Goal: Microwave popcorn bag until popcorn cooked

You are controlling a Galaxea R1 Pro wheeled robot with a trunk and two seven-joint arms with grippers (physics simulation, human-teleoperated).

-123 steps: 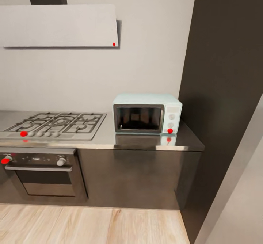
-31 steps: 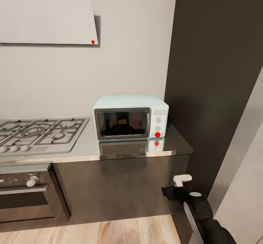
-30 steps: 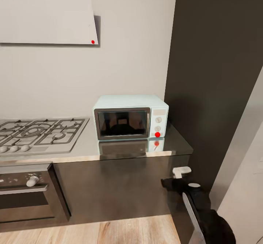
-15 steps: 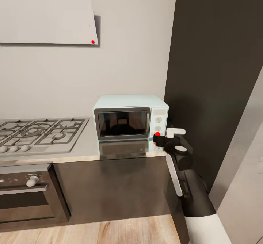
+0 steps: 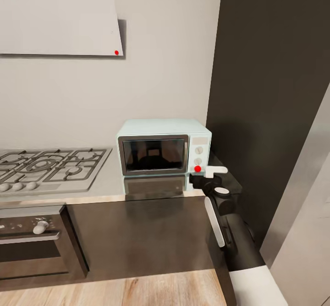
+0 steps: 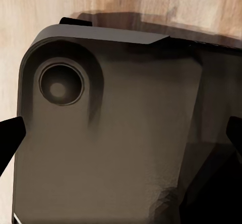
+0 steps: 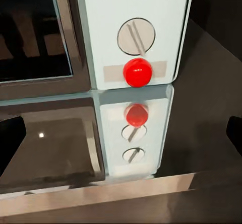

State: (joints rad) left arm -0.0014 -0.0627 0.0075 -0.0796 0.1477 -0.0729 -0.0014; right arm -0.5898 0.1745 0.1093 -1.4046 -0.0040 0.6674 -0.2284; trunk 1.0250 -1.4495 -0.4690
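We're looking at a home kitchen: a gas hob (image 5: 48, 166) is sitting in a glossy grey worktop (image 5: 151, 188), with a white extractor hood (image 5: 57, 24) hanging on the wall above. An oven (image 5: 34, 246) is showing among dark cabinet fronts (image 5: 142, 237), a pale blue microwave (image 5: 162, 146) is standing just ahead of the fingers, and light wood planks (image 5: 114, 292) are covering the floor.

Pale grey wall (image 5: 160, 58), white hood (image 5: 59, 22), gas hob (image 5: 46, 166), tall dark cabinet (image 5: 275, 90), oven (image 5: 32, 246), light wood floor (image 5: 114, 290).
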